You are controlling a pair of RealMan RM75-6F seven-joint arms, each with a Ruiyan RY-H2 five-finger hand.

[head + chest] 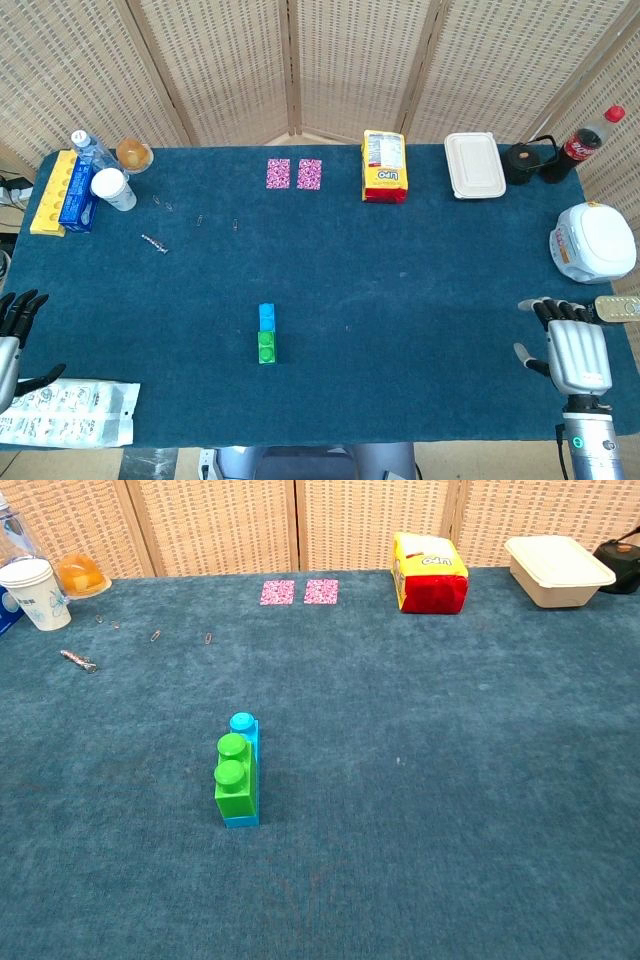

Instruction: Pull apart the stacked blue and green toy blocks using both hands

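Joined blocks before separation. The green block and blue block lie pressed together near the middle of the table, well apart from both hands. The right hand rests empty at the table's right edge, fingers extended; the left hand, partly cropped, appears likewise spread and empty. Each hand should approach from its own side, gripping one colour only, then pull straight along the joint.

A table covered in dark blue felt fills the near scene. Behind its far edge stands a woven wicker folding screen with wooden posts.
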